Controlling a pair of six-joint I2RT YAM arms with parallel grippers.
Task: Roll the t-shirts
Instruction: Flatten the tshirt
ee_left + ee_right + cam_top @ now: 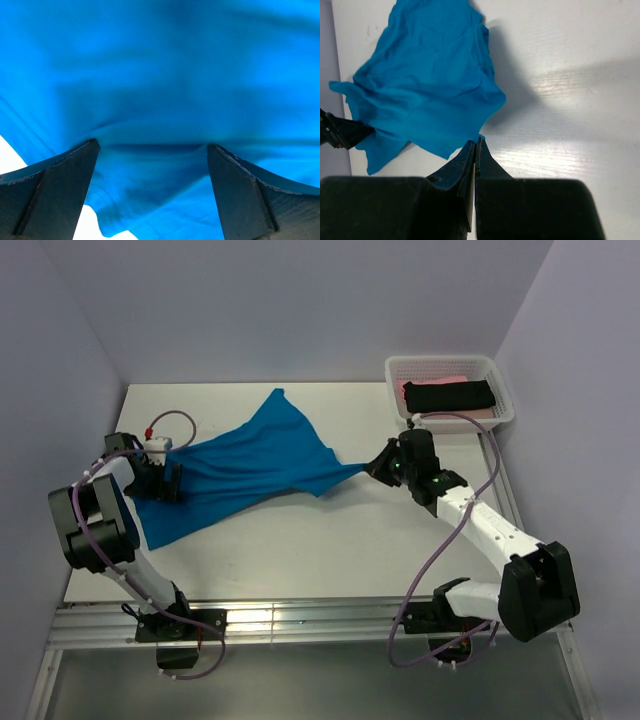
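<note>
1. The blue t-shirt (240,465) is bright and rumpled. It lies stretched over the left and middle of the table (330,550), with one corner pulled to a point on the right.
2. The right gripper (476,145) is pinched fully closed on that corner.
3. The left gripper (150,145) is spread wide at the shirt's left edge, with cloth bunched between its fingers but not clamped.
4. Far right, a black t-shirt (448,395) lies on a pink t-shirt (445,380) in the basket (440,360), so the pink one is mostly hidden.
5. The left wrist view is just blurry blue, and I can't pick out sleeves or a collar.
</note>
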